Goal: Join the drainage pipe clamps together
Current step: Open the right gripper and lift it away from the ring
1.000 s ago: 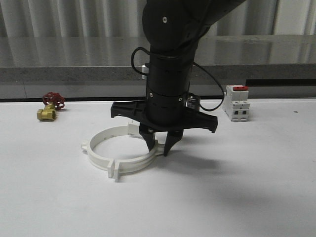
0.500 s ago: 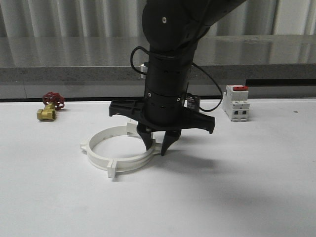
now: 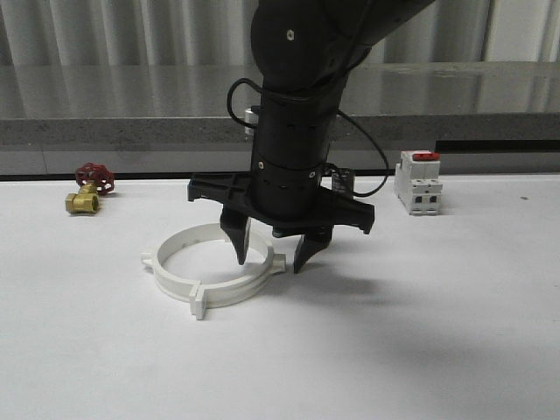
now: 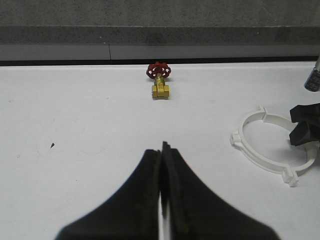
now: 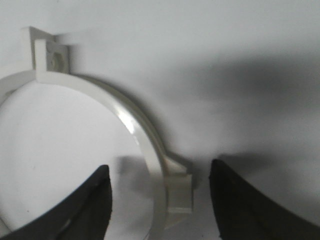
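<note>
The two white drainage pipe clamps [image 3: 179, 287] lie flat on the white table, set together as one ring with their end tabs meeting. My right gripper [image 3: 270, 261] hangs over the ring's right side, open, one finger inside the ring and one outside. Between its fingers sits the single tab on the ring's right side, and neither finger of the right gripper [image 5: 160, 167] touches it. My left gripper [image 4: 162, 147] is shut on nothing over bare table, well to the left of the clamps [image 4: 252, 156].
A brass valve with a red handwheel [image 3: 87, 192] rests at the back left of the table, also seen as the valve [image 4: 160, 82]. A white boxy switch with a red top [image 3: 420, 179] stands at the back right. A grey ledge [image 3: 105, 131] runs behind the table.
The right gripper's fingers have spread apart, letting go of the ring's right tab. The ring's right half has slid slightly left.
</note>
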{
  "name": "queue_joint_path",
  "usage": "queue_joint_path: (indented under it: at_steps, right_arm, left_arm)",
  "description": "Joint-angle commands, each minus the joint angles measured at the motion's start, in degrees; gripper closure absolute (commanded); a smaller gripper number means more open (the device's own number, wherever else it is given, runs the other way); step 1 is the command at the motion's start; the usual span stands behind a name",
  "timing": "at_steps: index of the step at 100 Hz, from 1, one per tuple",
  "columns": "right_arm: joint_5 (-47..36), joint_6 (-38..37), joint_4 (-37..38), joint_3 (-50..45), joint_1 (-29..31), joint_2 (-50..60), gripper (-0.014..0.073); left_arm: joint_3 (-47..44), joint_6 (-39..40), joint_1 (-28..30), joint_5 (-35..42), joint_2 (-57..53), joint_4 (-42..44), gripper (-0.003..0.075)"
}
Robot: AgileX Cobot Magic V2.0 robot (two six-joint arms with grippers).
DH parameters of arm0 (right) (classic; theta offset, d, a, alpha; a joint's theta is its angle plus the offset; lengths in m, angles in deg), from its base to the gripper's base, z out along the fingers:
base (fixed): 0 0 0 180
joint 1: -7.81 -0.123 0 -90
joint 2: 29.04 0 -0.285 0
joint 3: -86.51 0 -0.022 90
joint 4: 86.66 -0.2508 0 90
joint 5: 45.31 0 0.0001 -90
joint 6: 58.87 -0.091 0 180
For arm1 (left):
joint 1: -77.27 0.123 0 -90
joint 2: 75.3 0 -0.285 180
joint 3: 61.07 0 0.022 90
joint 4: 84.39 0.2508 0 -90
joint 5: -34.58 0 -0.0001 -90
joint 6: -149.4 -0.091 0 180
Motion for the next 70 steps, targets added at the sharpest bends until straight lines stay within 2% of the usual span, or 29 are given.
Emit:
queue_joint_path:
  at_steps: [1, 35, 57, 70]
  right_arm:
    - [-1.26, 2.77, 2.16, 1.62, 0.3, 5.47, 0.0141]
    - [3.07, 15.38, 3.16, -0.55, 4.26, 16.56, 0.0141]
    - [2.7, 19.9, 4.32, -10.34, 10.39, 28.8, 0.0141]
    - [2.7, 20.05, 6.83, -18.13, 15.46, 38.12, 0.0141]
  left_arm:
    - [1.59, 0.08, 0.11, 4.12, 0.32, -0.51, 0.0741]
    - [1.59, 0.08, 0.11, 4.12, 0.32, -0.51, 0.0741]
    - [1.59, 0.08, 0.11, 4.12, 0.32, -0.51, 0.0741]
    - [1.59, 0.08, 0.11, 4.12, 0.32, -0.51, 0.0741]
